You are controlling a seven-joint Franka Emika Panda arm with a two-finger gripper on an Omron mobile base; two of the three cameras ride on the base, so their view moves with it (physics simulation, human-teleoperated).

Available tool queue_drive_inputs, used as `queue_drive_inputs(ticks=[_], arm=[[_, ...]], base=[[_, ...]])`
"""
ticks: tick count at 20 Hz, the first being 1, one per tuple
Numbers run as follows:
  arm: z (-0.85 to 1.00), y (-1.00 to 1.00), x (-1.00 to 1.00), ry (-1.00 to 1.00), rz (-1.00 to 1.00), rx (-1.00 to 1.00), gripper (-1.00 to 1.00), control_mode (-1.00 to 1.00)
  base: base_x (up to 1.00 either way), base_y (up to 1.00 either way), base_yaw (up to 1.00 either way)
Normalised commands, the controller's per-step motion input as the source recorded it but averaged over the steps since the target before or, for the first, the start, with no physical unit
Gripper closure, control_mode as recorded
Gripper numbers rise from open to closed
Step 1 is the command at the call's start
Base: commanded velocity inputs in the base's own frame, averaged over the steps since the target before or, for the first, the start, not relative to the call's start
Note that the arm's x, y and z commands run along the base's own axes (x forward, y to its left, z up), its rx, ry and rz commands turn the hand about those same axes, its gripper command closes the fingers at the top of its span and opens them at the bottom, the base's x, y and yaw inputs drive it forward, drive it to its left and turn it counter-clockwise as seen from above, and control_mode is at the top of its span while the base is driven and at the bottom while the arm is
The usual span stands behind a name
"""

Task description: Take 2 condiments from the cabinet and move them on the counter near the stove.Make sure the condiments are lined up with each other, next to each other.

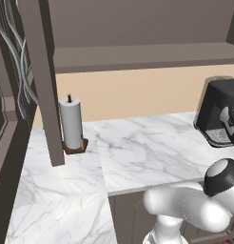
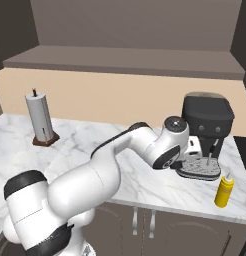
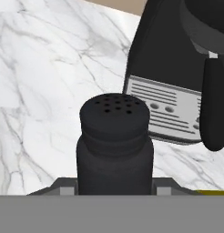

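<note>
Clearly the gripper (image 3: 114, 191) is clamped on the black bottle (image 3: 114, 145): in the hand view the shaker's perforated cap stands up between the two finger tips, with the white marble counter (image 3: 45, 82) beneath and the black coffee machine (image 3: 177, 77) close ahead. From the right base view the arm reaches to the machine's drip tray, near the counter's front edge, and the yellow squeeze bottle (image 2: 224, 190) already stands upright on the counter (image 2: 70, 140) by the front right corner, just in front of the machine (image 2: 207, 125), at its right side. The step in hand, as I judge it, is setting the black bottle down beside the yellow one. To do it well, carry the bottle upright past the machine's tray without brushing it, lower it near the yellow bottle on the same line along the front edge, and loosen the fingers only once its base sits flat. A paper-towel roll (image 1: 71, 123) stands far off toward the back left corner, under the cabinet (image 1: 138, 57), well out of the way.
</note>
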Motion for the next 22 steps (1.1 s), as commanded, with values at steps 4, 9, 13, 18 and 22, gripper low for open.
queue_drive_inputs(ticks=[4, 9, 13, 18, 22], arm=[[-0.27, -0.33, -0.16, 0.00, -0.07, 0.00, 1.00, -1.00], [-0.18, -0.06, -0.25, -0.05, -0.08, 0.00, 1.00, -1.00], [-0.11, 0.00, -0.21, -0.03, -0.08, 0.00, 1.00, -1.00], [-0.19, 0.00, -0.05, 0.00, -0.14, 0.00, 1.00, -1.00], [-0.42, -0.09, 0.02, 0.00, -0.21, -0.05, 1.00, -1.00]], base=[[0.00, 0.00, 0.00], [0.00, 0.00, 0.00], [0.00, 0.00, 0.00], [0.00, 0.00, 0.00], [0.00, 0.00, 0.00]])
